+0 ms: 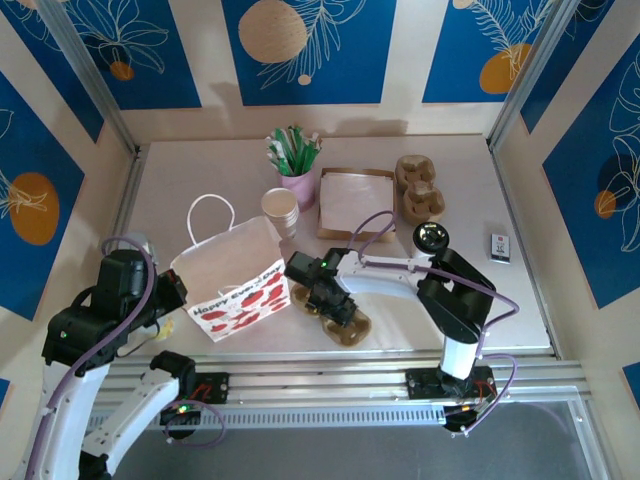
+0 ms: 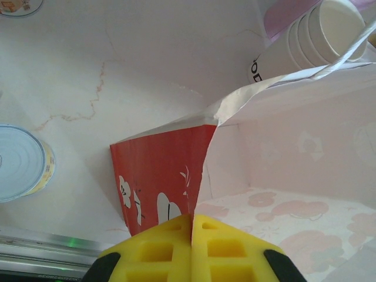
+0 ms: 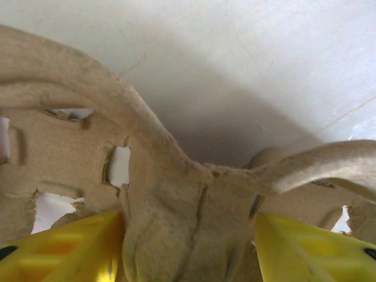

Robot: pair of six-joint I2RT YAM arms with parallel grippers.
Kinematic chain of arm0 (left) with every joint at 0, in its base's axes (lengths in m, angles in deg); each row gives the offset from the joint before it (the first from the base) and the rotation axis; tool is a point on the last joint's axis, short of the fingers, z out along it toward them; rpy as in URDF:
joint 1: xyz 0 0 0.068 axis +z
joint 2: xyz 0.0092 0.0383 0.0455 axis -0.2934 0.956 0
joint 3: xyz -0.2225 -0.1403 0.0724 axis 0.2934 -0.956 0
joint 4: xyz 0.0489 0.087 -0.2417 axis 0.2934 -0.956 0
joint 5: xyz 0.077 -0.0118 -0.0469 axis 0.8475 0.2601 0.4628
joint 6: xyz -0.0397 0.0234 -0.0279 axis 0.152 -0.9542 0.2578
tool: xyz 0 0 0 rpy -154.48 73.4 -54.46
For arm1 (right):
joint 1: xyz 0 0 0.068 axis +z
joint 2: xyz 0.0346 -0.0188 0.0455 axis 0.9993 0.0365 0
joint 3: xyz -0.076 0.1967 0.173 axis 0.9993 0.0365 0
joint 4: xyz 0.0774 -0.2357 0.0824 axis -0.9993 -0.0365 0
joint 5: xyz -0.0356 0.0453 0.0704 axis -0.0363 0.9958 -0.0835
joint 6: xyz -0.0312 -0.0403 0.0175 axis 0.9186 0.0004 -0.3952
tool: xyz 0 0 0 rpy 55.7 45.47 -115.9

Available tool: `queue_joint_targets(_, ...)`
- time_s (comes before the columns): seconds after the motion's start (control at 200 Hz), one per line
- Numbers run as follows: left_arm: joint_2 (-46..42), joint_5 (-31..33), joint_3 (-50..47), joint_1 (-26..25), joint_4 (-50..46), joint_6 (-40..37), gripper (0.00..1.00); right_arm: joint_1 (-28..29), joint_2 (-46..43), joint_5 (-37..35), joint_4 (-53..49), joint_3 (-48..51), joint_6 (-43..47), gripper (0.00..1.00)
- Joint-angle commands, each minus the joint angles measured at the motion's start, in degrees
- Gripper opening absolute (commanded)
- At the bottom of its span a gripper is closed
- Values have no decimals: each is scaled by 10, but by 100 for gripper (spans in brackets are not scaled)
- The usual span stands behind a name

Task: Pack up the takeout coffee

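Now takeout coffee [image 1: 431, 237] stands upright.

Paper bag [image 1: 233, 283] front: dark slanted lettering above the red prints; "Happy" at the start and "Day" at the end are clear, and the middle word looks like "Every".
Stack of white cups [image 2: 305, 41] outer cup: black capitals "OD" near its lower end, turned sideways; the rest of the word is cut off by the bag's rim in the left wrist view.
Small card [image 1: 502, 247] on the surface at the far right: dark print on white, too small to read.
Round sticker [image 2: 17, 6] on the surface: coloured print, not legible.
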Motion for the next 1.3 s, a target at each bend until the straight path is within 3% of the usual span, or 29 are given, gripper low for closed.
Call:
queue_joint_targets(0.0,-6,-2,-5,-6,2,-10,0,-4,8,13,-5,6,1,56)
queue_joint_targets(0.07,-6,-2,-3,-6,2,-14,0,-6,6,13,-7,8,4,56)
queue_joint_targets(0.245,-7,-1,-1,-6,3,-27,0,-7,-15,5,2,26,30,34)
queue_joint_targets(0.405,-6,-4,-1,-6,6,-35,0,-2,-39,-25,-23,38,46,33)
queue_joint_targets(0.53,0,-15,-3,-6,17,-47,0,-1,-80,-66,-54,45,77,25)
queue_joint_targets(0.845,15,-30,-13,-6,45,-33,0,13,-237,-171,-149,54,136,24)
queue_joint_targets(1.105,24,-63,-20,-7,78,-17,0,57,-369,-261,-201,-55,251,24)
queue_joint_targets(1.296,25,-73,-23,-6,86,-13,0,71,-404,-247,-152,-152,364,24)
